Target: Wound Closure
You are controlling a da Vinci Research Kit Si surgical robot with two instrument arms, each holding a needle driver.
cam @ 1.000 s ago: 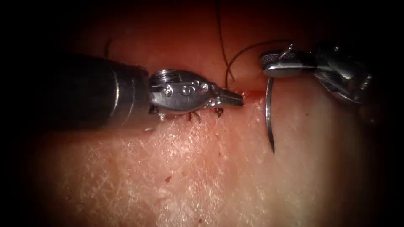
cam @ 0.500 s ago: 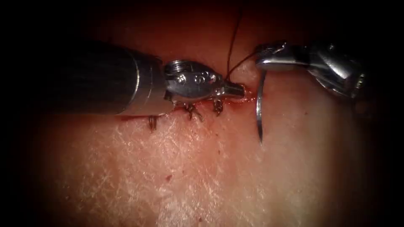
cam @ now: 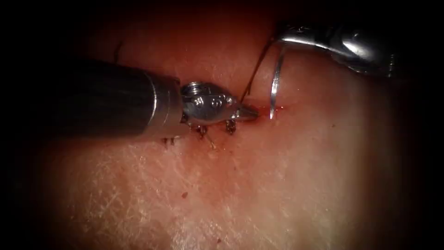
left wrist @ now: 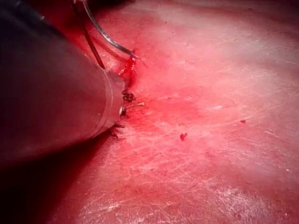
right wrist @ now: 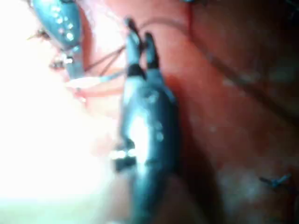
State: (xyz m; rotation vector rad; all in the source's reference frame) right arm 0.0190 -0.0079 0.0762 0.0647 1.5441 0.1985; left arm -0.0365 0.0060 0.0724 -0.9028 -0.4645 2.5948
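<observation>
My left tool comes in from the left with its jaws shut and pointed. Their tip rests at the red end of the cut, and I see nothing held between them. My right tool is shut on the curved needle near its tail end. The needle hangs down from those jaws and its tip touches the tissue at the cut, just right of the left jaw tip. Whether the tip has entered I cannot tell. Dark thread runs from the needle's tail down to the left tool's tip. The needle arcs to the cut.
Several dark stitches close the cut beneath the left tool. Red fluid lies at the cut's open end. The left tool's shaft lies over the stitches. The right tool sits beside the left tool.
My right tool has moved up and to the left with the needle, and the needle's tip went from the skin below the cut up to the cut. The left tool drew back slightly leftward.
</observation>
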